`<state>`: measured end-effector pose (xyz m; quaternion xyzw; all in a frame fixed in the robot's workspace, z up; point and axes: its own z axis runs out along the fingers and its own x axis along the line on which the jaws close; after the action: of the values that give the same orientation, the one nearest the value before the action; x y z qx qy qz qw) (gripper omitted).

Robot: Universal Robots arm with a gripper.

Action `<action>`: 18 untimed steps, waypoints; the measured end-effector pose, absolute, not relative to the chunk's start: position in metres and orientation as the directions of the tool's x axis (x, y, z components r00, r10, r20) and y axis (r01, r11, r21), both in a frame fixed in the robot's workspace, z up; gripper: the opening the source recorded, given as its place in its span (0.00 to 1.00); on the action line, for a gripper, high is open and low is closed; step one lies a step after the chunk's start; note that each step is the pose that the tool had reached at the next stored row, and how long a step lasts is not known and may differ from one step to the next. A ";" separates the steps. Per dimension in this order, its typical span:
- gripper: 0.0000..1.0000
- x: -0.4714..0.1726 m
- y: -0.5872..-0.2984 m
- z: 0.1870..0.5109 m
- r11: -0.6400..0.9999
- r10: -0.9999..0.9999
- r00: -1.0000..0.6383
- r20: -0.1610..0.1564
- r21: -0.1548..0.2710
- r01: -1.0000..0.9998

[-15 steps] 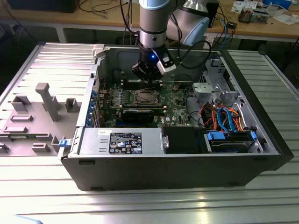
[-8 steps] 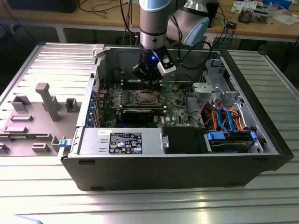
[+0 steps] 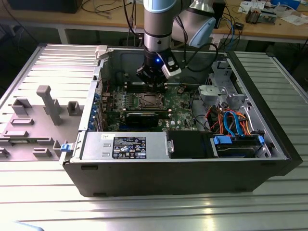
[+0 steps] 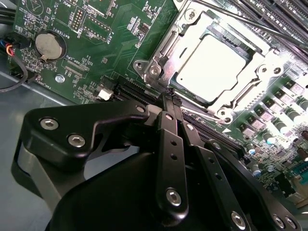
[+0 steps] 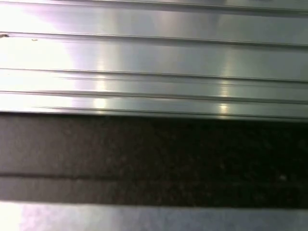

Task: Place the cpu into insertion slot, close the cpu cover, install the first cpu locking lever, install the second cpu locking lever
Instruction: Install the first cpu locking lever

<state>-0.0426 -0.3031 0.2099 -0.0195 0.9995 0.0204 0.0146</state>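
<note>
Near edge, exterior view: open PC case [image 3: 183, 178] lying on slatted metal counter [image 3: 144, 211], power supply [image 3: 126, 146] along its front wall, drive bay w/ blue and orange cables [image 3: 236, 126] toward the exterior view's right. Mid-case: green motherboard [image 3: 144, 103] w/ insertion slot [image 3: 149, 100] at centre. Second wrist view gives detail: cpu [image 4: 211, 67] already seated flat in the insertion slot [image 4: 159, 67], silver top bright; cpu cover [image 4: 250, 72] looks closed down around it, frame flat over chip edges. A thin lever rod [image 4: 240, 21] runs along the far side of the socket; can't tell if latched. Tool [image 4: 169, 98] hangs just off the socket's near corner, fingers together, holding nothing, tips close to the board but contact not clear. Coin cell battery [image 4: 50, 44] well off to one side. Judgement: placement + cover done, step in hand = first locking lever; needs tip hooked on lever end, then press down and tuck under its catch w/o scraping board. Far: arm [image 3: 158, 24] descending from above, workbench w/ cables [image 3: 269, 19] behind.
</note>
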 end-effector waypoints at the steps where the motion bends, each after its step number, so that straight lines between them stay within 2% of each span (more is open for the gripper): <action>1: 0.11 -0.043 -0.303 0.209 0.998 -0.038 -0.999 -0.030 0.040 -0.040; 18: 0.11 -0.042 -0.303 0.211 0.998 -0.038 -0.999 -0.030 0.040 -0.040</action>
<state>-0.0419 -0.3030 0.2112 -0.0195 0.9995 0.0202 0.0145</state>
